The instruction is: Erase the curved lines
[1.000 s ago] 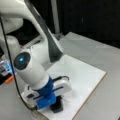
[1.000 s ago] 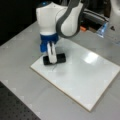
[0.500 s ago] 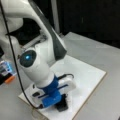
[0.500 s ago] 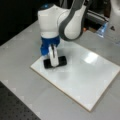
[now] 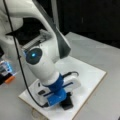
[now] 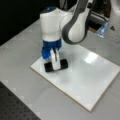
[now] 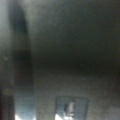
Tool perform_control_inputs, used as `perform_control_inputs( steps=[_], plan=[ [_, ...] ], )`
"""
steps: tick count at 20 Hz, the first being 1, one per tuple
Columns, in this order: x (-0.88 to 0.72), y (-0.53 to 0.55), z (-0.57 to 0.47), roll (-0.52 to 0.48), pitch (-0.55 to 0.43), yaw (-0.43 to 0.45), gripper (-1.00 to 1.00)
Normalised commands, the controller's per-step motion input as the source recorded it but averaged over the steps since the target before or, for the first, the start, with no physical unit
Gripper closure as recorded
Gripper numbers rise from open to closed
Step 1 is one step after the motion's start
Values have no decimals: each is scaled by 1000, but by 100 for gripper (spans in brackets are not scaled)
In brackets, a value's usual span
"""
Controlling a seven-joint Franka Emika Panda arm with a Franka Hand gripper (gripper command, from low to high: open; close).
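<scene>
On white board [image 5: 92, 75] nr a front view's bottom, tool [image 5: 65, 98] clenched on black eraser [image 5: 67, 103], pressed flat: wiping step, judged. Same in a front view: eraser [image 6: 56, 65] at board's left corner. Curve lines not visible. Wrist view: nothing legible.

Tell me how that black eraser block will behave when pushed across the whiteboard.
The eraser block lies flat and low under the end effector, so it will probably slide, not tip or roll. The whiteboard looks glossy, so drag is likely low. Its boxy shape suggests it stays stiff.
</scene>
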Motion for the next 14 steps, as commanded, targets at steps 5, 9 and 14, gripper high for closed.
perform_control_inputs(
  steps=[5,9,14],
  plan=[
    [507,67,-208,167,75,-100,100],
    [537,90,-234,180,76,-120,100],
    [464,57,-235,186,93,-149,100]
  ],
)
